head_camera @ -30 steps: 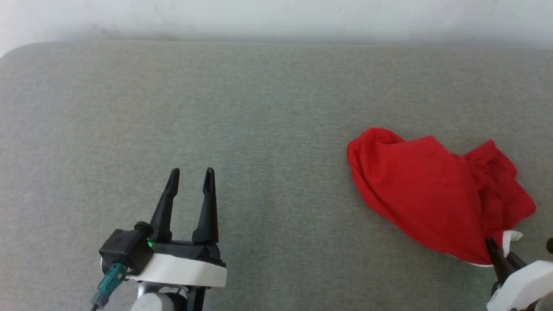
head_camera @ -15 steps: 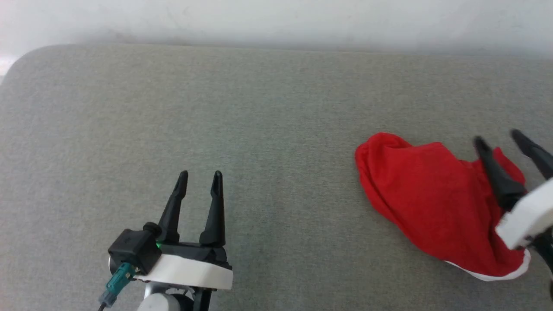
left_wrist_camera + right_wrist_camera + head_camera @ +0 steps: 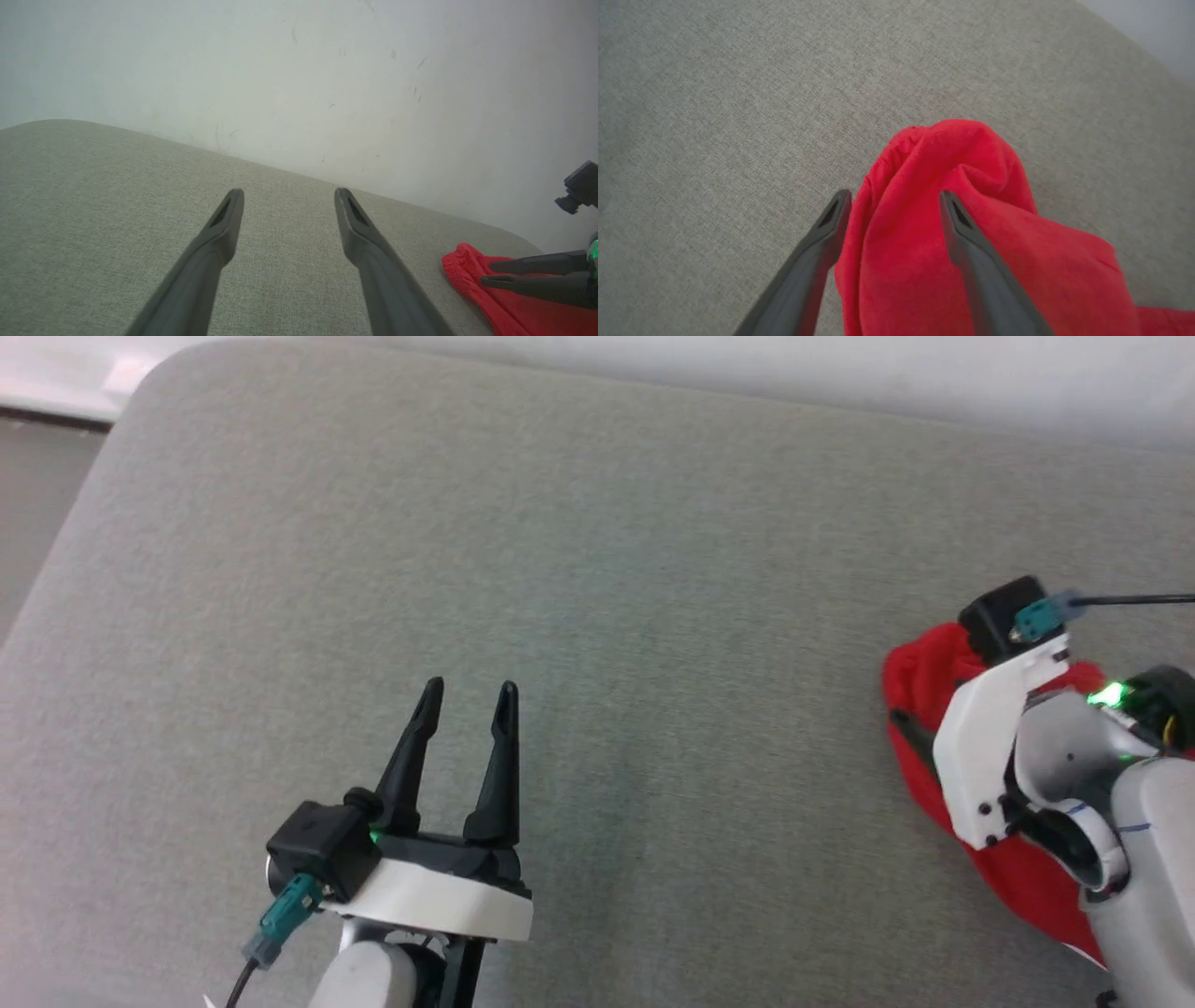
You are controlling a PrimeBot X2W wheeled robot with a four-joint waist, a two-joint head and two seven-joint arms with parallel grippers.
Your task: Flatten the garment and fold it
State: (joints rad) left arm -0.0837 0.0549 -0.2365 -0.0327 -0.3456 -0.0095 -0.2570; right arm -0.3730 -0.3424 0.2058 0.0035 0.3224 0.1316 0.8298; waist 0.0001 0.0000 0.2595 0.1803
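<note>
The garment [image 3: 920, 663] is a crumpled heap of bright red cloth at the right of the grey cushion, largely covered by my right arm in the head view. My right gripper [image 3: 894, 193] hangs open over the garment [image 3: 952, 154], one finger at its left edge and the other over the cloth, gripping nothing. From the left wrist view the right gripper [image 3: 486, 274] points sideways across the garment's gathered end [image 3: 460, 270]. My left gripper [image 3: 467, 689] stands open and empty above bare cushion, well to the left of the garment.
The grey fabric cushion [image 3: 597, 569] spreads wide between the two arms. Its rounded left corner drops to a darker floor [image 3: 37, 476]. A pale wall [image 3: 327, 70] runs along its far edge.
My right gripper opened off the garment's near hem, rose and swung across the heap to its left end. The head camera turned, shifting the whole picture. The left gripper stayed open.
</note>
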